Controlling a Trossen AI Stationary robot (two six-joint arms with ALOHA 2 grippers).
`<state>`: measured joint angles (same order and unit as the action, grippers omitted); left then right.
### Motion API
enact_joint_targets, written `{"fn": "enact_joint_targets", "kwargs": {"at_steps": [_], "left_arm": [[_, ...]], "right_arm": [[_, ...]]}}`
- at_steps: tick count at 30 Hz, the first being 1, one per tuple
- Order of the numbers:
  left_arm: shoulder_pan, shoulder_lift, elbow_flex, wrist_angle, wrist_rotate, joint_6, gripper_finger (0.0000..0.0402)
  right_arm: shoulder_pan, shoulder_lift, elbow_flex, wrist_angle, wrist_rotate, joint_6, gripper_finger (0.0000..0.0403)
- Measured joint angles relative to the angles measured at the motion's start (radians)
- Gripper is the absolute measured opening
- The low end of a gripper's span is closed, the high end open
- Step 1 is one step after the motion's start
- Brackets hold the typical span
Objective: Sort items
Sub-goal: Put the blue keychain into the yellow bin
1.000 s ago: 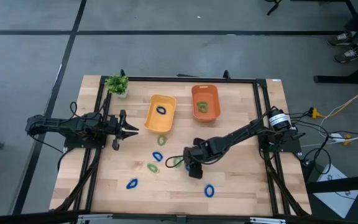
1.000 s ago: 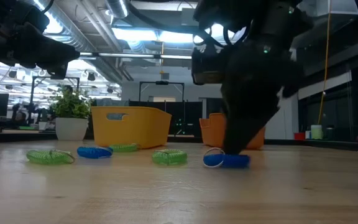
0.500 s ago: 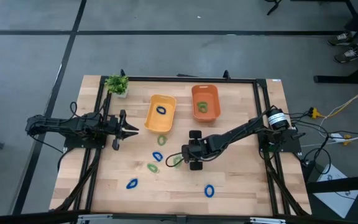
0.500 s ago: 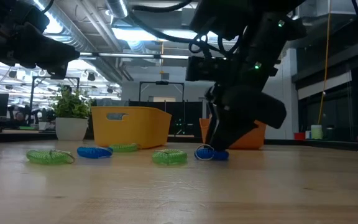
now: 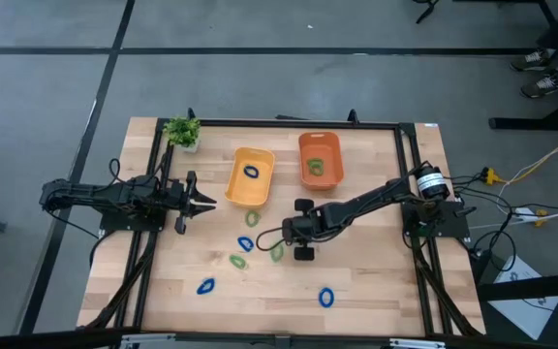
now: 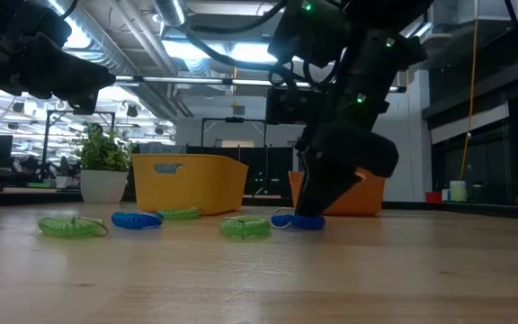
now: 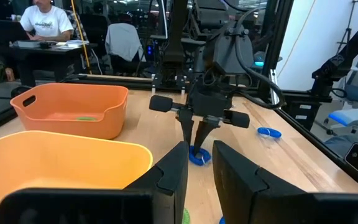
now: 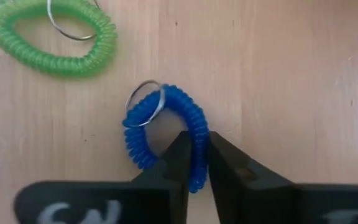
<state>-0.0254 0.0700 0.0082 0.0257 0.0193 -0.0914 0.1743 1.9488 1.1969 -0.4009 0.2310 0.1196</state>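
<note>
Right gripper point(image 8: 194, 149), wide a second ago, now pinches a blue ring point(image 8: 166, 134) beside the yellow bin point(image 5: 250, 177) — we judge it ready to lift.

I can read no complete text, label, brand or number in any of my views. The nearest thing is in the right wrist view: pale marks on the dark body of the right gripper point(image 8: 194, 163), cut off by the frame edge, and I cannot make out what they spell. A person's white shirt in the left wrist view carries dark print, too small to read.
</note>
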Motion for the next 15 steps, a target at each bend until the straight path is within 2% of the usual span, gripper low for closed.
{"fn": "enact_joint_targets", "kwargs": {"at_steps": [5,15], "left_arm": [[0.0,0.0,0.0,0.0,0.0,0.0,0.007],[0.0,0.0,0.0,0.0,0.0,0.0,0.007]], "right_arm": [[-0.004,0.0,0.0,0.0,0.008,-0.01,0.0013],[-0.004,0.0,0.0,-0.001,0.008,-0.061,0.0022]]}}
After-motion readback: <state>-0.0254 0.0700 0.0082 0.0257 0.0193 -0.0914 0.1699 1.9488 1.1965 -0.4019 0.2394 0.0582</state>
